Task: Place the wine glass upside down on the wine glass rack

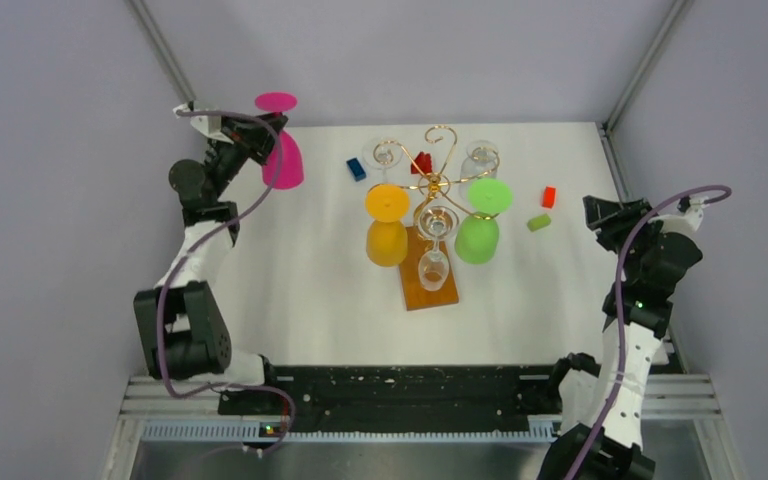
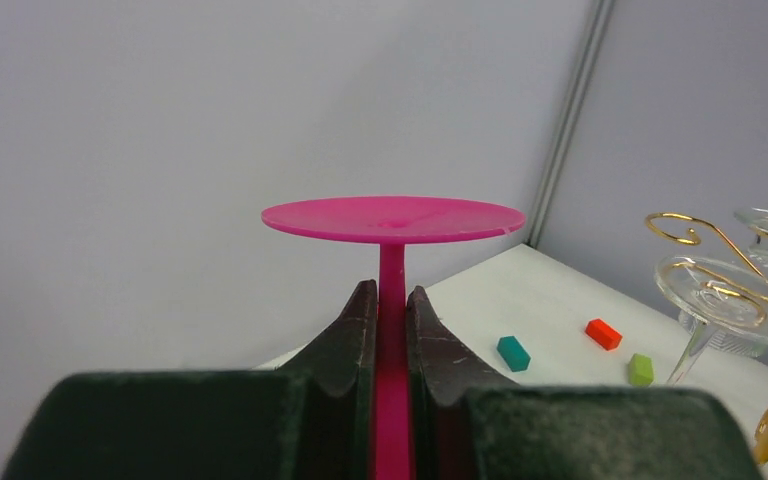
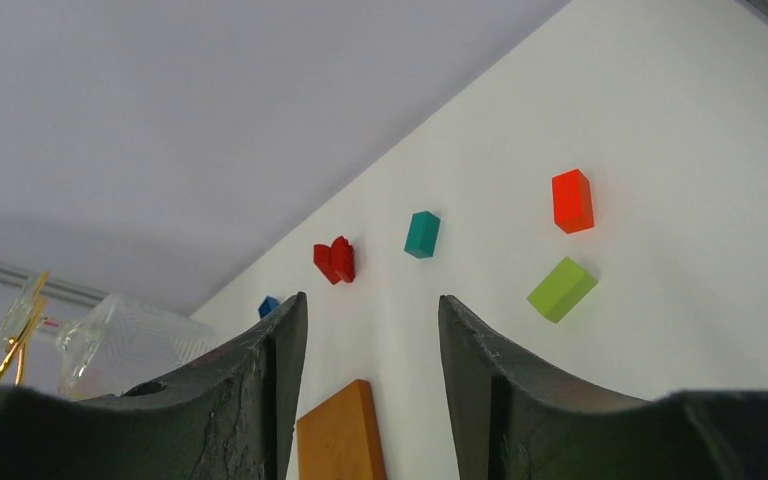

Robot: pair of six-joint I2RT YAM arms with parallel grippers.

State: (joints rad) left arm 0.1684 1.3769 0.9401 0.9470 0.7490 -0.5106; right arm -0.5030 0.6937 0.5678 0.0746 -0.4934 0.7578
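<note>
Pink wine glass (image 1: 282, 150) inverted, foot up, stem clamped in left tool (image 1: 252, 132), at 9 o'clock from wine glass rack (image 1: 438, 185), well apart. We judge carrying across and hanging not yet done. Right tool (image 3: 372, 330) apart, empty.

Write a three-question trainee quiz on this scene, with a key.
1. True or false: the left tool is shut on the stem of the pink wine glass.
2. Which hang on the wine glass rack? A: orange glass and green glass. B: blue and red glasses. C: yellow and black glasses.
3. Fill in: the right tool is ___ and holds nothing.
Key: 1 true; 2 A; 3 open.
</note>
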